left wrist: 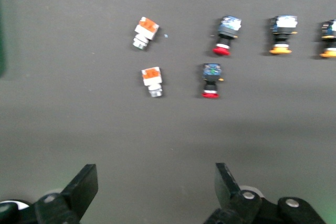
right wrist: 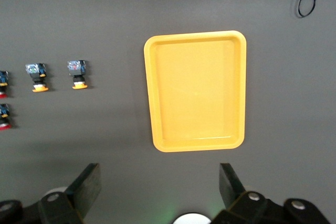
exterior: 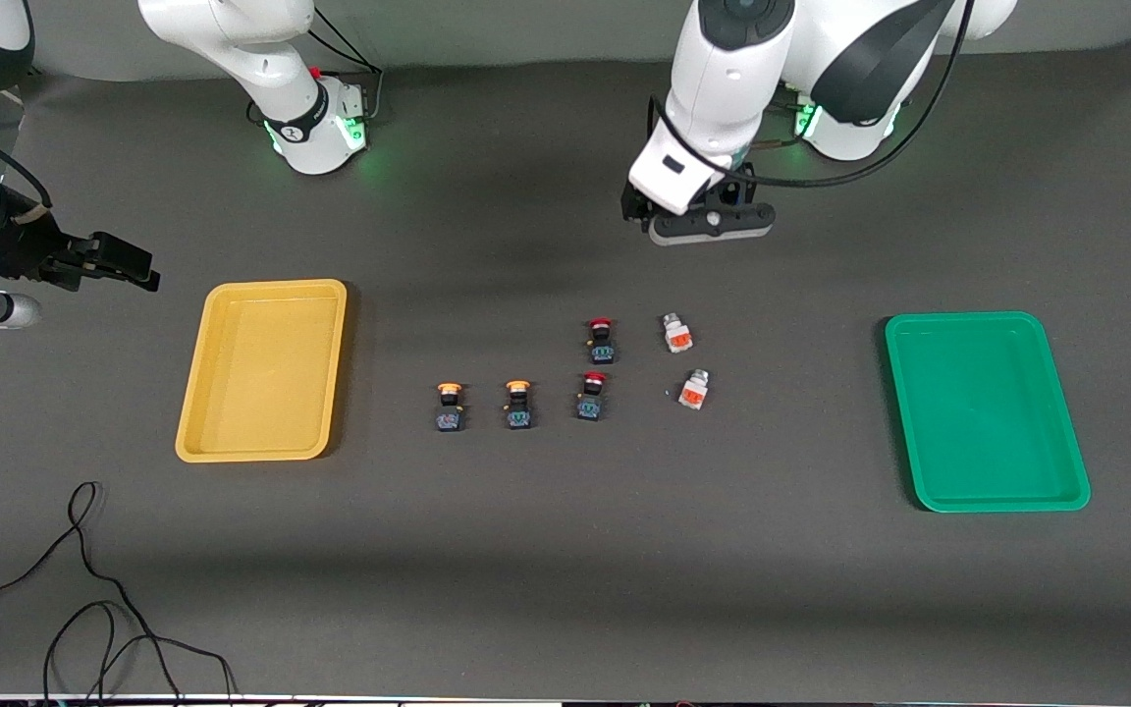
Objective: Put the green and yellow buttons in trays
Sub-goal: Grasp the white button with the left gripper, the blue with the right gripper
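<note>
Two orange-yellow-capped buttons point(exterior: 449, 406) point(exterior: 517, 404) and two white-silvery buttons with orange blocks point(exterior: 676, 334) point(exterior: 693, 389) lie mid-table. The yellow tray point(exterior: 276, 287) lies toward the right arm's end and the green tray point(exterior: 963, 317) toward the left arm's end; both hold nothing. My left gripper point(exterior: 711, 228) hangs open and empty over bare table, close to the white buttons point(left wrist: 145, 33) point(left wrist: 153, 81). My right gripper point(exterior: 129, 267) is open and empty, high up beside the yellow tray point(right wrist: 194, 34). The yellow-capped buttons show in the right wrist view point(right wrist: 37, 76) point(right wrist: 77, 73).
Two red-capped dark buttons point(exterior: 602, 340) point(exterior: 592, 395) lie between the yellow-capped pair and the white pair. A loose black cable point(exterior: 84, 589) lies on the mat at the near corner at the right arm's end.
</note>
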`<state>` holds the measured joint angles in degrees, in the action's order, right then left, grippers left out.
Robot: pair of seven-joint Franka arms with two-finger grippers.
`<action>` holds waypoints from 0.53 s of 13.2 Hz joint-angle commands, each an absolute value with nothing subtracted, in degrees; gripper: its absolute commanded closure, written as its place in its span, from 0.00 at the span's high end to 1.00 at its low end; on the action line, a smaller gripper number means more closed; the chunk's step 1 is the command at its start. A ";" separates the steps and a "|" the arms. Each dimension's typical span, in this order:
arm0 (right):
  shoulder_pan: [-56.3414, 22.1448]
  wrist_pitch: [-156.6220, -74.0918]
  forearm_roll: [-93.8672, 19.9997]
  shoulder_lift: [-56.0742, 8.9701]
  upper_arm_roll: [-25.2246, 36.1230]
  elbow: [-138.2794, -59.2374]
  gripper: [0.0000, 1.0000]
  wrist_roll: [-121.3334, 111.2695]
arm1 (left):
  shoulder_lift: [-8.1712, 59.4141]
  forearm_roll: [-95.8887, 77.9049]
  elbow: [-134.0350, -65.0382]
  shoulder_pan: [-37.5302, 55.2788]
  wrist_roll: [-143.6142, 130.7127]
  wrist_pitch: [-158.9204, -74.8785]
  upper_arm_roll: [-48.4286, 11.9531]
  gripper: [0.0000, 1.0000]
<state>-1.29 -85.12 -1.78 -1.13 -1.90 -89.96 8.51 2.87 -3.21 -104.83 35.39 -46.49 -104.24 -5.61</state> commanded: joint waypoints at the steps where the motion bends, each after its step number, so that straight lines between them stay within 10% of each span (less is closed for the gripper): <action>1: -4.91 -84.63 -3.08 -1.75 -2.64 -88.95 1.00 15.97 | 3.34 -1.85 -112.99 36.04 -47.02 -112.63 -5.01 0.99; 7: -15.19 -92.18 -3.16 -8.16 -2.64 -89.47 1.00 31.88 | 14.39 0.60 -119.00 35.77 -44.91 -128.73 -5.01 0.99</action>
<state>-12.82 -89.51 -2.46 -5.00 -2.99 -90.17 26.71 10.84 -1.31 -118.65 35.39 -45.72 -124.74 -5.37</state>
